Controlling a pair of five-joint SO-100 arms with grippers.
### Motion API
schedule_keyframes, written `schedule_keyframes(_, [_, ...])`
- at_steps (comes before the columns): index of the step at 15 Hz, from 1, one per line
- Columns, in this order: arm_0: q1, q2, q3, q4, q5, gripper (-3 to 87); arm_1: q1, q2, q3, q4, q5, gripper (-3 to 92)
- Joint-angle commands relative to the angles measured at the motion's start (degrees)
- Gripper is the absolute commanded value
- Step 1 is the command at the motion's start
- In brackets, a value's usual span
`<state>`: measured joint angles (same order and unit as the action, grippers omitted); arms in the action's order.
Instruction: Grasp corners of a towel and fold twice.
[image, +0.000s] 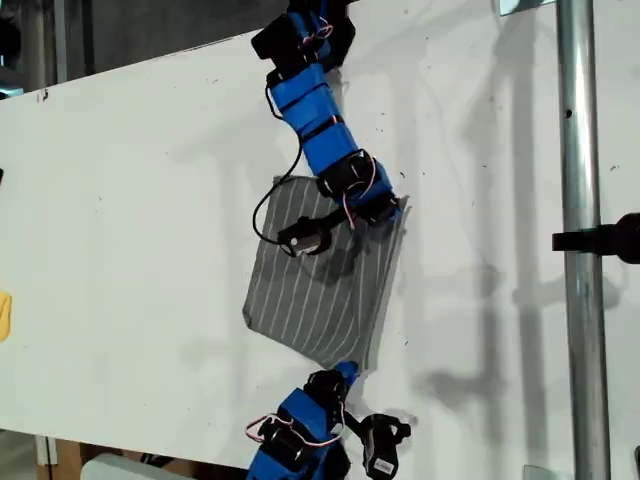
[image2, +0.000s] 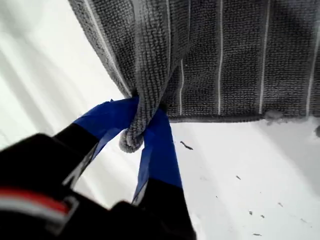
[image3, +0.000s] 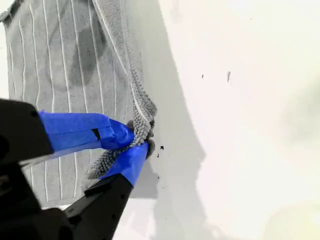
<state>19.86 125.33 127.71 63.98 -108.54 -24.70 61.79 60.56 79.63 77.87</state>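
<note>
The towel (image: 325, 285) lies partly on the white bench (image: 130, 230), mid-frame in the exterior view. My first gripper (image2: 142, 131) has its fingers pinched on one bunched corner (image2: 131, 140). My second gripper (image3: 136, 141) has its fingers clamped on another corner (image3: 142, 127).

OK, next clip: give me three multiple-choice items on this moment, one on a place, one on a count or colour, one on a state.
1. Where does the towel lie in the exterior view?
A. between the two arms
B. beyond the metal pole
C. off the table

2. How many hands are pinching towel corners?
A. none
B. one
C. two

3. What state is the towel in?
A. rolled up
B. partly on the table
C. hanging in the air

Answers:
1 A, an arm sits at either end of it.
2 C, my first hand and my second hand each clamp bunched cloth.
3 B, the striped cloth lies partly on the white table.
</note>
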Motion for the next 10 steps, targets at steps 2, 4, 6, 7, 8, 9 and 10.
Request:
schedule_keyframes(2, [-4.8,0.6,-1.8,-0.5,5.9,-1.5,3.6,10.4,4.2,-0.7,1.1,-0.2])
schedule_keyframes(4, [-15.0,0.7,-2.5,2.0,15.6,-1.5,10.3,17.9,13.0,-1.4,-1.2,-0.2])
schedule_keyframes(6, [-29.0,0.7,-4.1,4.0,28.0,-1.5,19.0,25.5,21.5,-2.5,-6.2,-0.2])
schedule_keyframes(7, [-36.6,-0.1,-5.0,3.5,34.9,-1.5,23.6,27.5,23.7,-2.6,-9.5,-0.2])
schedule_keyframes(8, [-43.9,-2.5,-7.1,3.6,40.9,-1.5,28.1,28.7,24.9,-3.5,-13.4,-0.2])
schedule_keyframes(9, [-50.4,-6.4,-10.0,3.4,46.8,-1.5,32.7,28.6,25.0,-4.1,-17.3,-0.2])
schedule_keyframes(10, [-55.2,-11.2,-14.3,3.3,52.2,-1.5,37.0,28.3,25.2,-5.5,-21.4,-0.2])
